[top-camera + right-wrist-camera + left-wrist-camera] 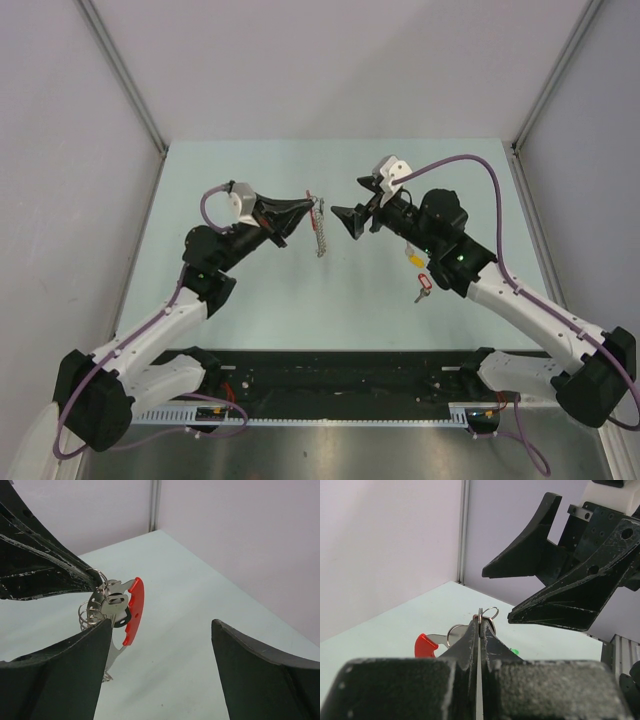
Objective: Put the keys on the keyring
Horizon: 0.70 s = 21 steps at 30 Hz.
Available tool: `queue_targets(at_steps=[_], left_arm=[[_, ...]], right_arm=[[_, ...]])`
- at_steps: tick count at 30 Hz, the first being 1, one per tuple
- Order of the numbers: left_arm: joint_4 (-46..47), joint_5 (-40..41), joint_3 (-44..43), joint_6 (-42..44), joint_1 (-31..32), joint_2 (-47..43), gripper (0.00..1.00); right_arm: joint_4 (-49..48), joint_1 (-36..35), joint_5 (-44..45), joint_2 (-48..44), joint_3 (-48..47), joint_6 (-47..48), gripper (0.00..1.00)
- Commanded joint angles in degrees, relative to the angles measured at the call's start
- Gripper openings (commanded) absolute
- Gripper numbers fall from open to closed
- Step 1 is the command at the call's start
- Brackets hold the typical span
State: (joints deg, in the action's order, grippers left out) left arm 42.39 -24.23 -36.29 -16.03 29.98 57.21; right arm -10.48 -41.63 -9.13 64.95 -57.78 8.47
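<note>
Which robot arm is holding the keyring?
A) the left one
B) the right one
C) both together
A: the jaws of the left arm are shut on the keyring, while the jaws of the right arm stand open beside it.

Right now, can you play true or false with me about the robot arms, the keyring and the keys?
1. The left gripper pinches the keyring. True.
2. The right gripper is shut tight. False: its fingers stand wide apart with nothing between them.
3. The keyring lies flat on the table. False: it hangs lifted from the left gripper.
4. A yellow key lies on the table beside the right arm. True.
</note>
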Motion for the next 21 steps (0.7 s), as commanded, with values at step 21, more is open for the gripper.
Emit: queue_targets(at_steps=[21], left_arm=[[4.28, -0.12, 0.79, -1.63, -0.97, -1.14, 0.00]], right_arm=[[-15.71, -3.64, -2.83, 5.89, -2.69, 2.78, 0.48]])
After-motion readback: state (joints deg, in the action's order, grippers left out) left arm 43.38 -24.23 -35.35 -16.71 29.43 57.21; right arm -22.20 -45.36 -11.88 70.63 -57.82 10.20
